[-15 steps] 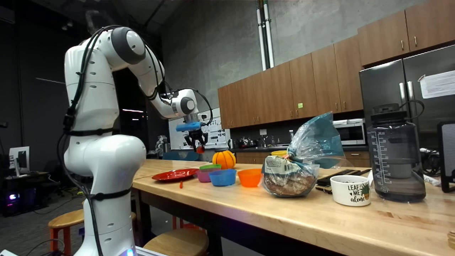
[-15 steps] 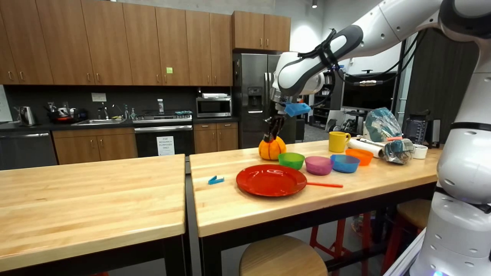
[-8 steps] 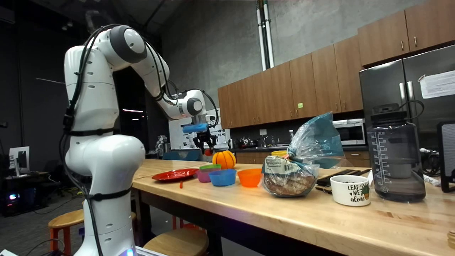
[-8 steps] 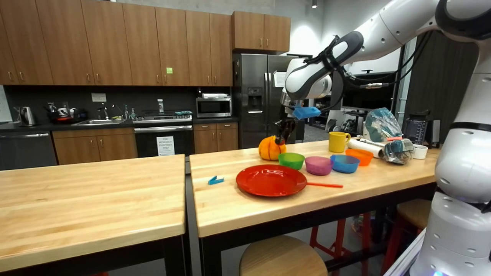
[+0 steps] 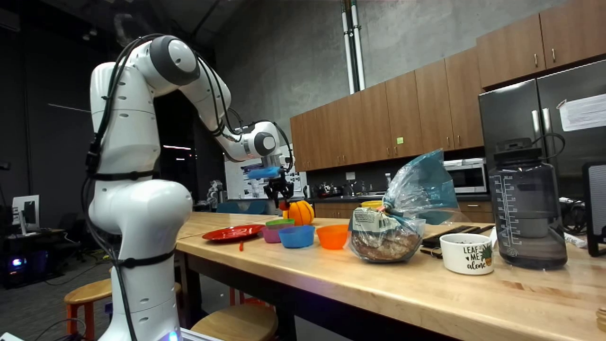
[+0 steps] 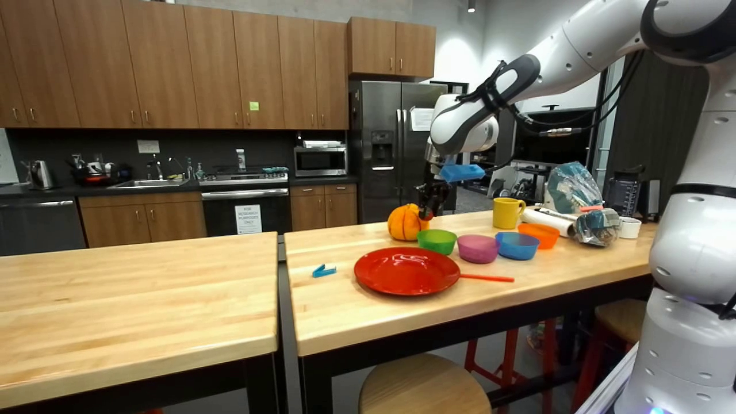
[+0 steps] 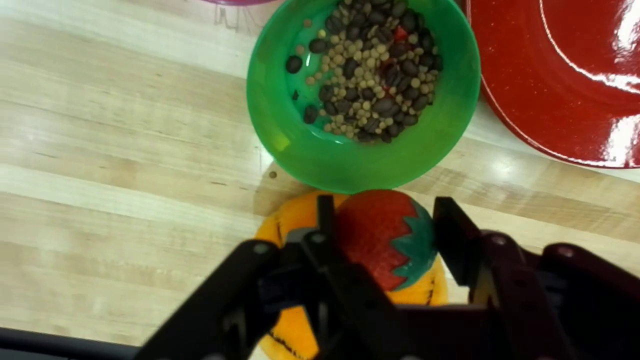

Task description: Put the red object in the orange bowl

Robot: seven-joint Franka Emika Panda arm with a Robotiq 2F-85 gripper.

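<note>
The gripper [image 7: 385,220] and the red object [image 7: 376,237] clamped in it have shifted slightly rightward in both exterior views, well apart from the orange bowl [image 5: 332,237]

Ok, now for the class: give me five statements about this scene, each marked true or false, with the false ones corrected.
1. The gripper holds the red object. True.
2. The orange bowl stands next to the blue bowl. True.
3. The red object lies in the orange bowl. False: it is in the gripper.
4. The green bowl stands beside the red plate. True.
5. The green bowl holds a spoon. False: it holds dark and pale bits.
</note>
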